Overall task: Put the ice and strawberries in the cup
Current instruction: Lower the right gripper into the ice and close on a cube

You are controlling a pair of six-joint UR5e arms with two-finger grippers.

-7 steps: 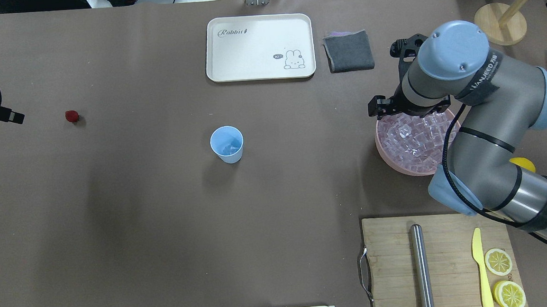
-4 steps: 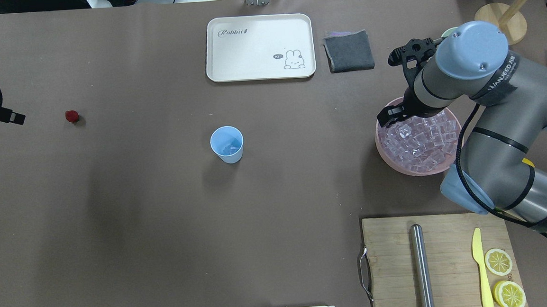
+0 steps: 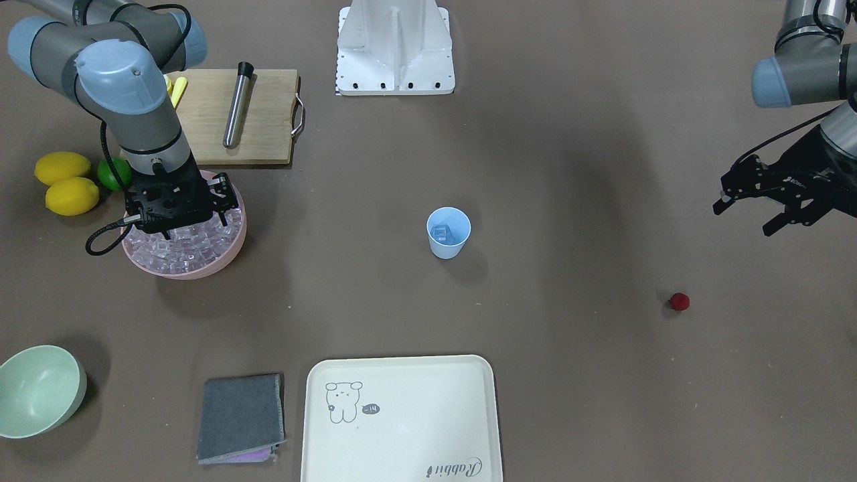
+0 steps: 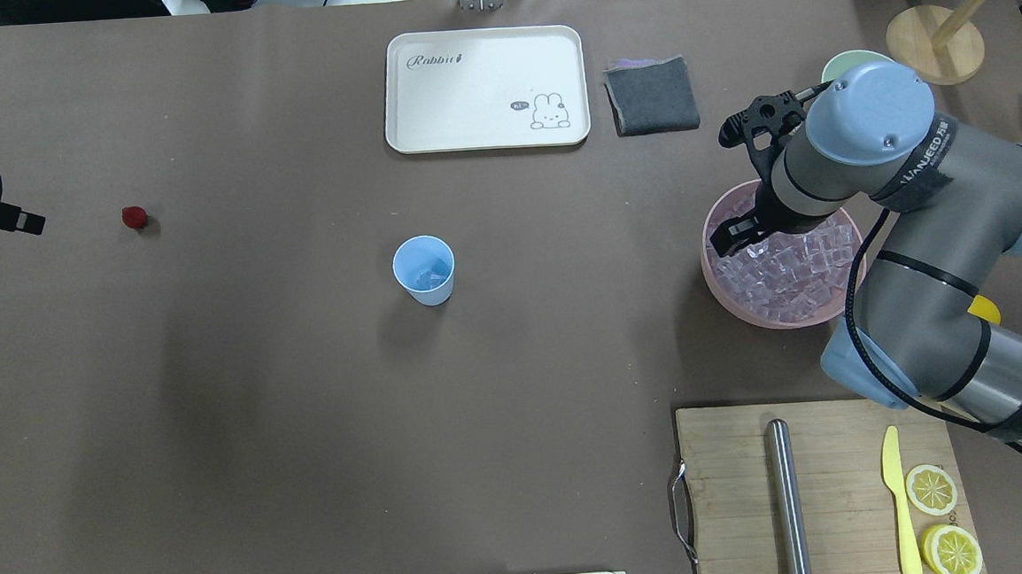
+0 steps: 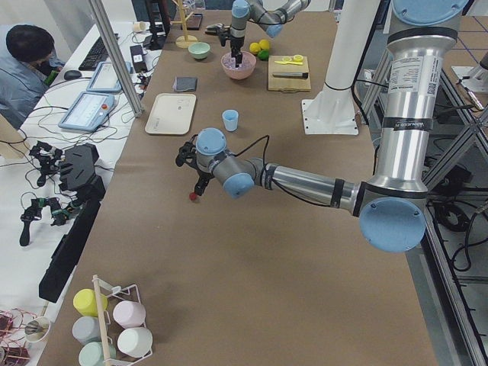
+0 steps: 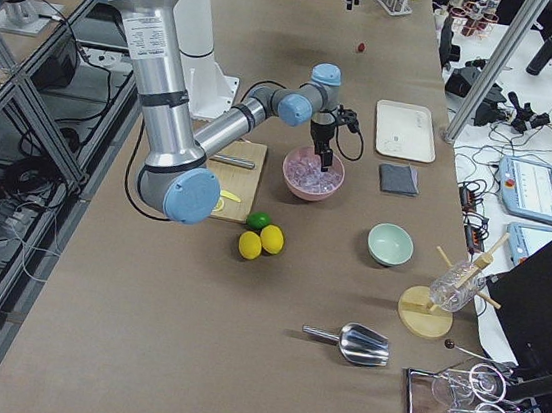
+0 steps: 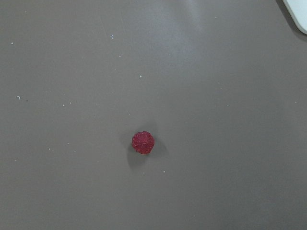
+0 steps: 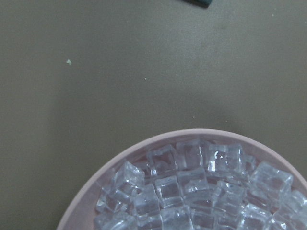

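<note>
The light blue cup (image 4: 424,270) stands mid-table with an ice cube in it; it also shows in the front view (image 3: 448,232). Several ice cubes (image 4: 785,270) fill a pink bowl (image 3: 234,251), seen close in the right wrist view (image 8: 192,191). My right gripper (image 3: 182,224) hangs over the bowl, open and empty, just above the ice. The dark red strawberry (image 4: 134,218) lies alone on the table at the far left, centred in the left wrist view (image 7: 143,142). My left gripper (image 3: 742,219) is open and empty, above the table near the strawberry (image 3: 679,301).
A cream rabbit tray (image 4: 486,89) and grey cloth (image 4: 652,95) lie at the far edge. A pale green bowl (image 3: 37,391) stands beyond the ice bowl. A cutting board (image 4: 754,494) holds a steel rod, yellow knife and lemon halves. Two lemons (image 3: 63,181) and a lime sit beside it.
My right gripper moved from the bowl's far-left rim to over the ice, and the wrist turned. The left arm, cup and strawberry have not moved.
</note>
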